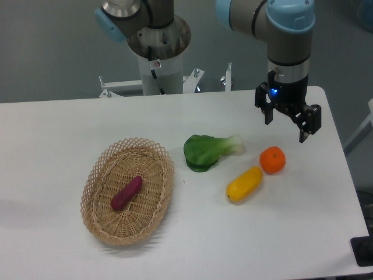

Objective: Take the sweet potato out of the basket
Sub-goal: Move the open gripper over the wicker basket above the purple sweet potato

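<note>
One basket (93, 198) is seen, with one sweet potato (127, 193) lying inside it. One leafy green (208, 151), one yellow fruit (245, 184) and one orange (273, 160) are laid outside. The gripper (285, 129) is held spread, seemingly above the table (52, 134).

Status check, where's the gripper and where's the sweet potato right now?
Gripper open, empty, above the table's far right side. Sweet potato lying in the basket, untouched. Bok choy, yellow fruit and orange lie between them.

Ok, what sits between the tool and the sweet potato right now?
In the camera view, the leafy green vegetable lies between the tool and the sweet potato; the basket rim is also crossed.
</note>
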